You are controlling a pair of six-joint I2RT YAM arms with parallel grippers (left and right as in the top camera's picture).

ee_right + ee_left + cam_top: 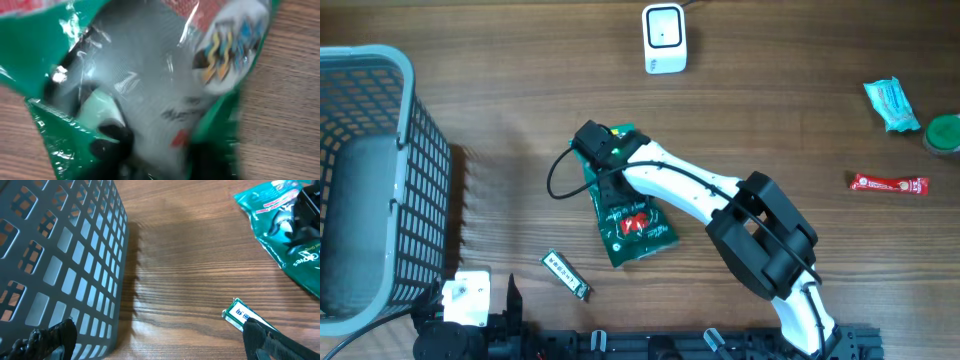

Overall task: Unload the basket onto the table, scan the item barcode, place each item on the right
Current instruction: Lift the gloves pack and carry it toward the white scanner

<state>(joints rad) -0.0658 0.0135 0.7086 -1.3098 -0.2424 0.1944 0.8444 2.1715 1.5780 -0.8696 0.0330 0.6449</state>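
Observation:
A green bag of gloves lies on the wooden table at the middle, and my right gripper (603, 150) is down on its far end. In the right wrist view the bag (150, 75) fills the picture, blurred, with bag film lying between the dark fingers of my right gripper (157, 150); how far the jaws have come together does not show. A white barcode scanner (664, 38) stands at the far edge. My left gripper (155, 340) is open and holds nothing, held up at the near left beside the basket.
A grey mesh basket (380, 180) fills the left side. A small green-and-white pack (566, 274) lies near the front, close to my left gripper's right finger (260, 340). At the right are a teal packet (892, 103), a green round thing (945, 133) and a red stick pack (888, 183).

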